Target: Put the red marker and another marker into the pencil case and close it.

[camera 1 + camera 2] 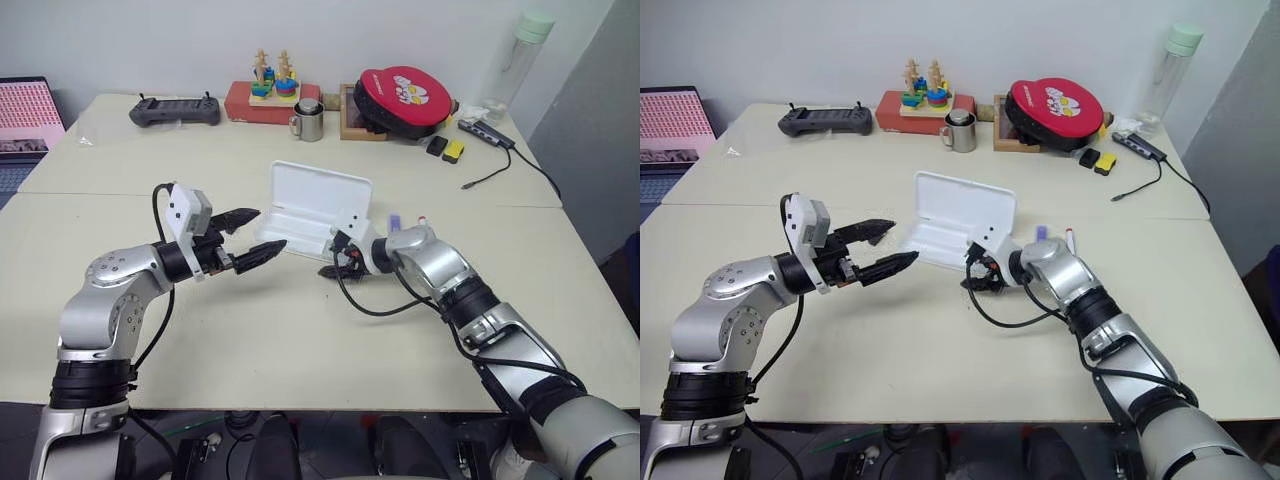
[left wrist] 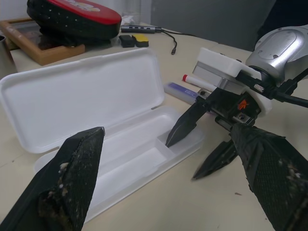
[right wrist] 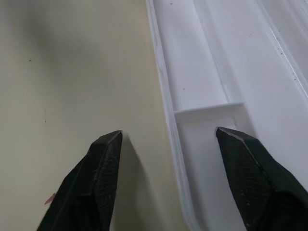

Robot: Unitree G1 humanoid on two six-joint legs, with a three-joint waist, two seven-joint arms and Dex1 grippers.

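Right gripper (image 3: 168,137) fingers spread apart, straddling near side wall of pencil case (image 3: 166,96). One finger (image 3: 94,178) over bare beige table (image 3: 72,72), other finger (image 3: 252,173) over white case tray. Case open, tray empty here; cross divider (image 3: 207,111) splits tray into compartments just ahead of fingertips.

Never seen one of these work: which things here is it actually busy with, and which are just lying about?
In the job:
pencil case, lid open
red marker
purple marker

Just lying about:
red pouch
metal mug
controller
stacking toy
bottle
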